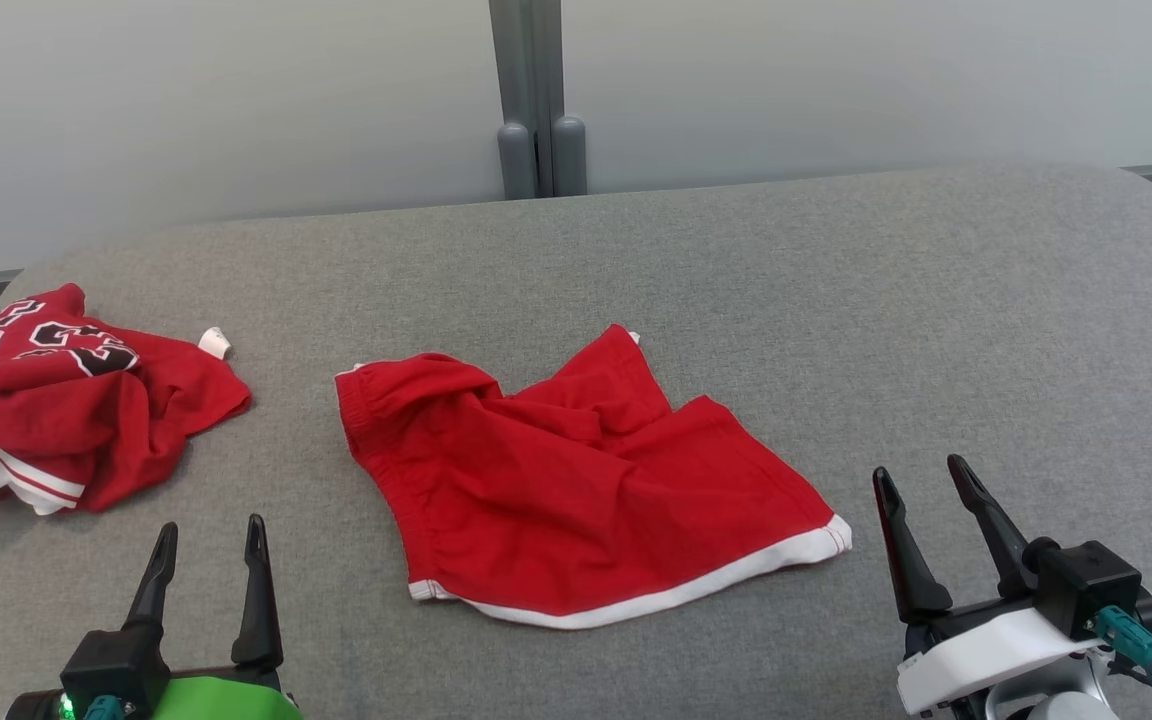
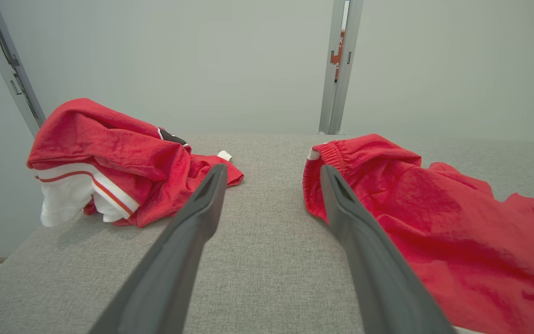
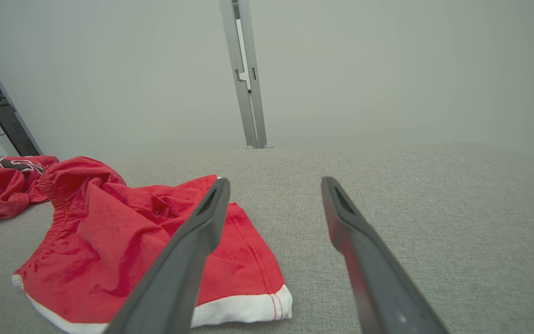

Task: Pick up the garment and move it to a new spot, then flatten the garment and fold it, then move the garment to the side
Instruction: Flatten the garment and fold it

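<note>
The garment, red shorts with a white hem band, lies rumpled in the middle of the grey padded table. It also appears in the left wrist view and the right wrist view. My left gripper stands open at the lower left, short of the garment's waistband, with nothing between its fingers. Open and empty too, my right gripper waits at the lower right, just beyond the white hem corner, its fingers over bare table.
A second red garment with black-and-white lettering and white trim is heaped at the table's left edge, also seen as a red heap in the left wrist view. A grey post stands behind the table against a pale wall.
</note>
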Controlling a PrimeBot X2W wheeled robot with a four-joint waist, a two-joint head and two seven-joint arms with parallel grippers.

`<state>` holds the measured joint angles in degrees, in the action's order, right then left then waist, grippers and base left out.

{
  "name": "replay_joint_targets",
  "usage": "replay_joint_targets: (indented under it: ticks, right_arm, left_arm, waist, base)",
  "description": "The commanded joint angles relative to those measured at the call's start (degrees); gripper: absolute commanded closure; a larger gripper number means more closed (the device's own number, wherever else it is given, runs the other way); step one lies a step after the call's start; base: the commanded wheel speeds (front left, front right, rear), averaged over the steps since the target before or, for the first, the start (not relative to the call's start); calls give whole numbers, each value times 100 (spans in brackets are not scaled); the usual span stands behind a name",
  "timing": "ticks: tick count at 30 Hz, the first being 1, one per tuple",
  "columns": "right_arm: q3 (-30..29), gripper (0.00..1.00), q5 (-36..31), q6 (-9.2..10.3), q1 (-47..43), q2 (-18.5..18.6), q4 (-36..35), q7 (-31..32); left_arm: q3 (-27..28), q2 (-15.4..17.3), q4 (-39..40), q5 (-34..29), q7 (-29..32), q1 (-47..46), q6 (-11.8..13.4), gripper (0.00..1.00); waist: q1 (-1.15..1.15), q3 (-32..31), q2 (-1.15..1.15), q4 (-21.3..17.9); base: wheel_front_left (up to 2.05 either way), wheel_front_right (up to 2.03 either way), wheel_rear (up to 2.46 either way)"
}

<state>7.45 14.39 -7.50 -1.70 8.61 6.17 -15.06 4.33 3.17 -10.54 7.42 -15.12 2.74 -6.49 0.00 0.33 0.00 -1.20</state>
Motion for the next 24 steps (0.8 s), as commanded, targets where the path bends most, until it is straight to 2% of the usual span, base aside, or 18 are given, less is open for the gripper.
replay_joint_targets:
  ticks: [1,4,10,24]
  right_arm:
    - [4,0,-4,2,14,0,16,-16]
    - [-7,0,10,2,43,-7,33,-16]
    - [46,0,0,2,172,-17,201,-16]
    - [354,0,86,2,1127,-45,1755,-17]
  left_arm:
    - [29,-2,-4,-37,-3,-70,3,0]
    - [-16,-5,-33,-61,-3,-65,-8,0]
    - [-467,11,-308,-169,-4,-148,-66,0]
    - [-1847,134,-1940,193,-3,-877,-99,0]
  waist:
    - [0,1,0,-2]
    - [0,8,0,-3]
    - [0,63,0,-3]
    - [0,649,0,-61]
  base:
    - [0,0,0]
    - [0,0,0]
    - [0,0,0]
    - [0,0,0]
